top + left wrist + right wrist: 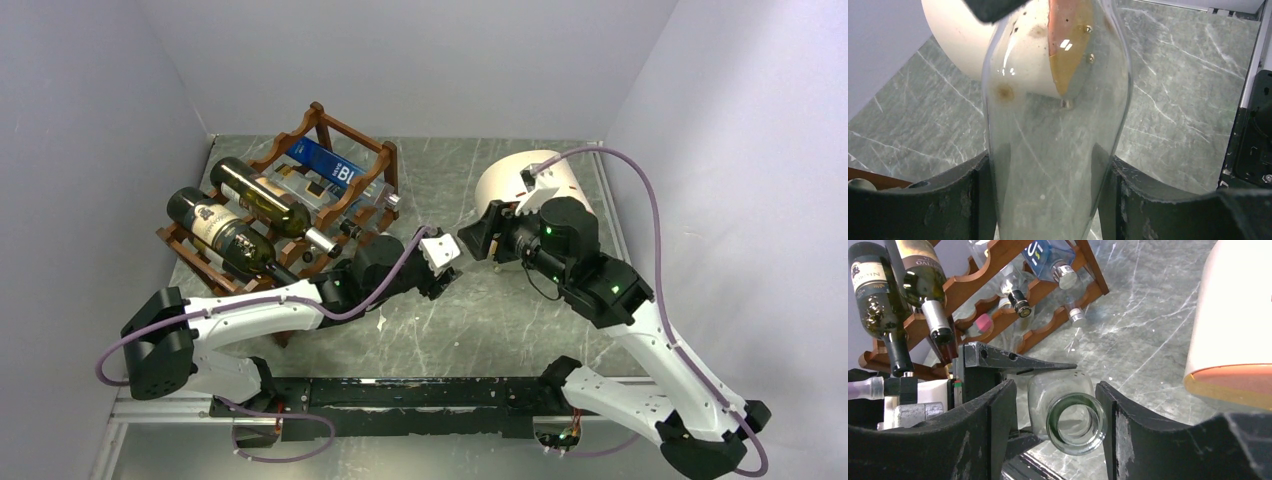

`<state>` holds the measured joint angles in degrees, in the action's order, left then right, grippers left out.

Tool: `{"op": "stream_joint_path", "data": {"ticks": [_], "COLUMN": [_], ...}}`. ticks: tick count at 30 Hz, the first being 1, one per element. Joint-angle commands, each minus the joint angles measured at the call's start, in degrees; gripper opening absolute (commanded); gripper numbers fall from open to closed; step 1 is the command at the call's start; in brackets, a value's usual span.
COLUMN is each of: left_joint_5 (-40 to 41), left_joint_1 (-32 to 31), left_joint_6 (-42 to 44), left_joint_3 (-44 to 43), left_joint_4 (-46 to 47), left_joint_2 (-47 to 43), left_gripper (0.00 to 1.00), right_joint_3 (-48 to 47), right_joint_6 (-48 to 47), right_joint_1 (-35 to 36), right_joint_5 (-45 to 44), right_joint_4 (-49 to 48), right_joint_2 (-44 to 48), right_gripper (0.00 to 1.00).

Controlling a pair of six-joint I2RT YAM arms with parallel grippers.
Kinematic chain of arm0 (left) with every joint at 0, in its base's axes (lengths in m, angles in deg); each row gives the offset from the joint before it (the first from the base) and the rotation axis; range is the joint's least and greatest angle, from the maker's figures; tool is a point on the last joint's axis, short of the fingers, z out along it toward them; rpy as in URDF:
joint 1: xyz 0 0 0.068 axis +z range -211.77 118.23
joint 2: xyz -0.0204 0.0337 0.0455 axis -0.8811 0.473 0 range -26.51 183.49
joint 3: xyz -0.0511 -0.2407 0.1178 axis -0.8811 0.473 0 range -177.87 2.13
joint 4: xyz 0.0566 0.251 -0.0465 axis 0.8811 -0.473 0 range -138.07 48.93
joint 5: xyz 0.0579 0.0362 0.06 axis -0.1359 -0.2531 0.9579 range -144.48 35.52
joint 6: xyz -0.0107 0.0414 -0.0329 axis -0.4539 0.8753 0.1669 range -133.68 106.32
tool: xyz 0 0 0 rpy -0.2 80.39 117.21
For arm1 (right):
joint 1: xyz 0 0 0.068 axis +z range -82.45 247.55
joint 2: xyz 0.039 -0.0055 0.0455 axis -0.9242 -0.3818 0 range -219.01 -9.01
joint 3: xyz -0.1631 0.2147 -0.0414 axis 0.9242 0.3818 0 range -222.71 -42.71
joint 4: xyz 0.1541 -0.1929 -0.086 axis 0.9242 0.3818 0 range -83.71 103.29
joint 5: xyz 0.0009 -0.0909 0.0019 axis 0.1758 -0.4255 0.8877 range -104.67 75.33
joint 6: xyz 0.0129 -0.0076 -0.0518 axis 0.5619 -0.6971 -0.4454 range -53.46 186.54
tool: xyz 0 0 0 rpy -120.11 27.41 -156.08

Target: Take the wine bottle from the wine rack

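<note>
My left gripper is shut on a clear glass wine bottle, held off the rack over the table; the jaws press both sides of its body. The bottle's open mouth points at my right gripper, which is open, with its jaws either side of the neck. There is a gap at the left finger, and the right finger is close to or touching the rim. The reddish-brown wine rack stands at the back left, holding two dark bottles and a blue-labelled bottle.
A cream-and-orange drum-shaped box lies at the back right, just behind my right gripper; it also shows in the right wrist view. Grey walls close in on the left, back and right. A black rail runs along the near edge.
</note>
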<state>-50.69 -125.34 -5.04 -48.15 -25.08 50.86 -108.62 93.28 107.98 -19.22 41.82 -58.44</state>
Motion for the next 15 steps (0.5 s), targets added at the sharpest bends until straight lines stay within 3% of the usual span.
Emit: {"op": "stream_joint_path", "data": {"ticks": [1,9,10,12,13,14,15], "left_joint_5": [-2.6,-3.2,-3.7,-3.8,-3.5,-3.6,-4.0], "left_joint_1": [0.1,0.1,0.1,0.1,0.1,0.1,0.1], "left_joint_6": [-2.1,-3.4,-3.1,-2.8,-2.8,-2.8,-2.6], "left_joint_3": [-4.2,-5.5,-5.9,-6.5,-6.4,-6.3,-6.1], "left_joint_4": [3.4,2.2,1.4,0.3,0.2,0.4,0.5], "left_joint_2": [-0.5,-0.1,0.0,-0.1,-0.2,-0.4,-0.6], "left_gripper": [0.07,0.08,0.19,0.53,0.65,0.9,0.99], "right_joint_3": [1.7,4.7,4.9,4.7,4.2,3.7,3.6], "right_joint_6": [0.1,1.8,1.9,1.8,1.6,1.3,1.1], "right_joint_1": [0.1,0.1,0.0,0.1,0.0,0.0,0.0], "right_joint_5": [-0.4,0.1,-0.6,-2.0,-2.8,-3.4,-3.9], "right_joint_4": [-4.8,-6.5,-6.5,-6.3,-5.9,-5.7,-5.8], "right_joint_2": [0.6,0.5,0.4,0.0,-0.4,-0.6,-0.7], "right_gripper": [0.6,0.2,0.13,0.0,0.0,0.0,0.0]}}
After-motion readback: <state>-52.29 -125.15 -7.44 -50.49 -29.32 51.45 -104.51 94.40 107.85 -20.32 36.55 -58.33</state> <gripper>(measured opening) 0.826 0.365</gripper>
